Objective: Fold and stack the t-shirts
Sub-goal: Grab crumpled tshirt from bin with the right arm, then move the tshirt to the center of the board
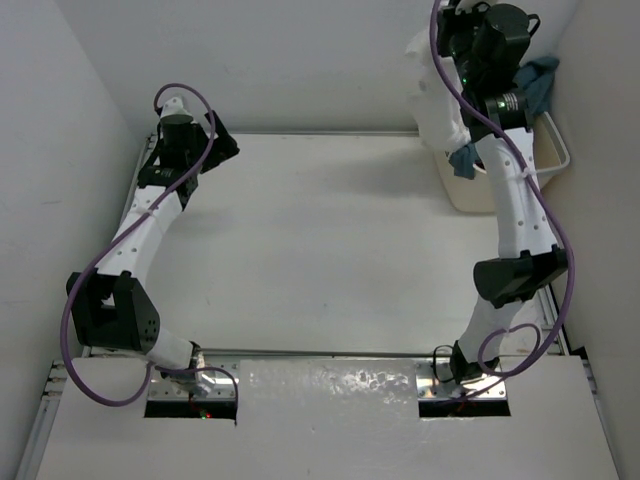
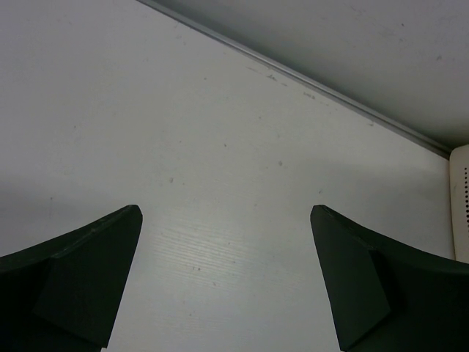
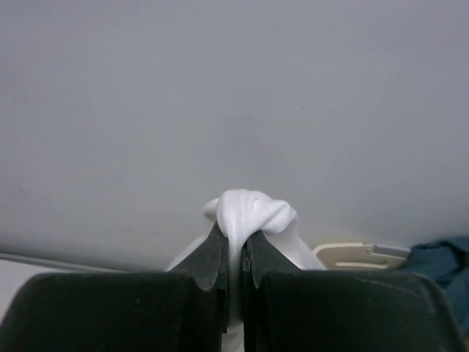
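My right gripper [image 3: 236, 242] is shut on a bunched fold of the white t-shirt [image 3: 253, 213], which bulges above the fingertips. In the top view the right gripper [image 1: 447, 45] is raised high at the back right, and the white t-shirt [image 1: 432, 95] hangs down from it over the basket. The blue-grey t-shirt [image 1: 538, 82] lies in the basket, with a corner [image 1: 465, 162] draped over its rim; it also shows in the right wrist view [image 3: 443, 260]. The red t-shirt is out of view. My left gripper [image 2: 226, 253] is open and empty above the bare table, at the back left [image 1: 222, 150].
The cream laundry basket [image 1: 552, 148] stands at the table's back right corner; its rim shows in the right wrist view [image 3: 359, 254] and its edge in the left wrist view [image 2: 460, 205]. White walls close in the table at the back and sides.
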You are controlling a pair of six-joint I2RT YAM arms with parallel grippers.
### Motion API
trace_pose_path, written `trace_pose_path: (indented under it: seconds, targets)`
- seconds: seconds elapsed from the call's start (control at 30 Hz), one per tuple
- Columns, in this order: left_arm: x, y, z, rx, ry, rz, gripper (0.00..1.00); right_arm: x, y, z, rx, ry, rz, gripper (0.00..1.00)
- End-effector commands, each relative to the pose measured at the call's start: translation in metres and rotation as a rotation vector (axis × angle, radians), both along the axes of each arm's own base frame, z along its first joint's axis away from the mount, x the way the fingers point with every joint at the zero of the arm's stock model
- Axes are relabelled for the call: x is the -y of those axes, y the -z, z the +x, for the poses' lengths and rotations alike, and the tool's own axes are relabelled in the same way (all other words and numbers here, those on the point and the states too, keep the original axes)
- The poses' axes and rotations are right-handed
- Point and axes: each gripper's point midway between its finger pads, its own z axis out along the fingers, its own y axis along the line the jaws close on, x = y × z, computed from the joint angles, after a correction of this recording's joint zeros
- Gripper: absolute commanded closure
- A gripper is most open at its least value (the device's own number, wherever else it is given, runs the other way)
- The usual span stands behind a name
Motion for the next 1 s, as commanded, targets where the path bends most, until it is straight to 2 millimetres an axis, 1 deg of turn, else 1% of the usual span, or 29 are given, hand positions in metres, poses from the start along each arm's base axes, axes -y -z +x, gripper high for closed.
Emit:
trace_pose_path:
  seconds: [0.0,0.1,0.13,0.17,0.2,0.23,0.27,0.3,0.33,0.37,0.4,0.43,0.47,0.5,0.53,0.57,0.6,0.67,0.7,0.73,0.77,0.8,0.83,0.87,0.9,0.93,0.97]
  targets:
    - [-0.007,-0.039,0.003,0.107,-0.007,0.009,0.00,-0.027,-0.058,-0.027,0.174,-0.142,0.077,1.00]
    - [-0.008,-0.041,0.001,0.112,-0.009,0.015,0.00,-0.030,-0.059,-0.023,0.175,-0.157,0.104,1.00]
    - [-0.009,-0.041,0.000,0.109,-0.014,0.017,0.00,-0.038,-0.060,-0.021,0.175,-0.202,0.121,1.00]
    - [-0.009,-0.044,-0.001,0.116,-0.014,0.016,0.00,-0.053,-0.059,-0.024,0.169,-0.282,0.124,1.00]
    - [-0.009,-0.044,-0.002,0.118,-0.016,0.019,0.00,-0.063,-0.062,-0.026,0.180,-0.332,0.141,1.00]
    - [-0.010,-0.043,-0.003,0.113,-0.020,0.022,0.00,-0.076,-0.054,-0.025,0.161,-0.397,0.165,1.00]
    - [-0.011,-0.044,-0.004,0.116,-0.022,0.024,0.00,-0.090,-0.053,-0.030,0.155,-0.455,0.164,1.00]
    - [-0.014,-0.047,-0.005,0.122,-0.034,0.030,0.00,-0.111,-0.055,-0.039,0.154,-0.514,0.160,1.00]
    - [-0.016,-0.046,-0.006,0.118,-0.043,0.032,0.00,-0.128,-0.052,-0.042,0.154,-0.559,0.129,1.00]
    - [-0.017,-0.048,-0.007,0.121,-0.051,0.034,0.00,-0.142,-0.053,-0.050,0.158,-0.594,0.116,1.00]
    - [-0.018,-0.049,-0.007,0.124,-0.057,0.035,0.00,-0.173,-0.051,-0.066,0.151,-0.663,0.102,1.00]
    - [-0.021,-0.049,-0.008,0.122,-0.067,0.031,0.00,-0.190,-0.049,-0.076,0.164,-0.700,0.060,1.00]
    - [-0.023,-0.051,-0.009,0.127,-0.076,0.029,0.00,-0.215,-0.056,-0.097,0.188,-0.760,0.057,1.00]
    - [-0.025,-0.051,-0.010,0.127,-0.089,0.028,0.00,-0.226,-0.052,-0.103,0.189,-0.784,0.056,1.00]
    - [-0.029,-0.049,-0.010,0.125,-0.103,0.020,0.00,-0.236,-0.057,-0.113,0.206,-0.817,0.069,1.00]
    - [-0.033,-0.050,-0.010,0.124,-0.117,0.014,0.00,-0.244,-0.062,-0.119,0.218,-0.833,0.092,1.00]
    - [-0.040,-0.050,-0.011,0.119,-0.135,0.012,0.00,-0.254,-0.075,-0.133,0.252,-0.878,0.125,1.00]
    - [-0.044,-0.048,-0.013,0.107,-0.152,-0.002,0.00,-0.259,-0.085,-0.141,0.278,-0.892,0.156,1.00]
    - [-0.059,-0.046,-0.017,0.092,-0.189,-0.005,0.00,-0.261,-0.088,-0.145,0.291,-0.903,0.164,1.00]
    - [-0.062,-0.045,-0.019,0.088,-0.202,-0.015,0.00,-0.259,-0.091,-0.151,0.293,-0.913,0.155,1.00]
    - [-0.066,-0.044,-0.021,0.081,-0.213,-0.019,0.00,-0.262,-0.081,-0.146,0.268,-0.906,0.145,1.00]
    - [-0.072,-0.038,-0.025,0.058,-0.235,-0.020,0.00,-0.258,-0.071,-0.143,0.247,-0.878,0.111,1.00]
    - [-0.074,-0.037,-0.029,0.051,-0.250,-0.030,0.00,-0.250,-0.060,-0.132,0.215,-0.800,0.112,1.00]
    - [-0.077,-0.036,-0.033,0.043,-0.265,-0.031,0.00,-0.243,-0.048,-0.126,0.188,-0.752,0.098,1.00]
    - [-0.082,-0.030,-0.039,0.018,-0.302,-0.032,0.00,-0.235,-0.019,-0.120,0.131,-0.697,0.054,1.00]
    - [-0.084,-0.030,-0.043,0.009,-0.325,-0.036,0.00,-0.226,-0.004,-0.114,0.098,-0.642,0.051,1.00]
    - [-0.086,-0.028,-0.047,-0.005,-0.343,-0.036,0.00,-0.209,0.015,-0.101,0.052,-0.554,0.055,1.00]
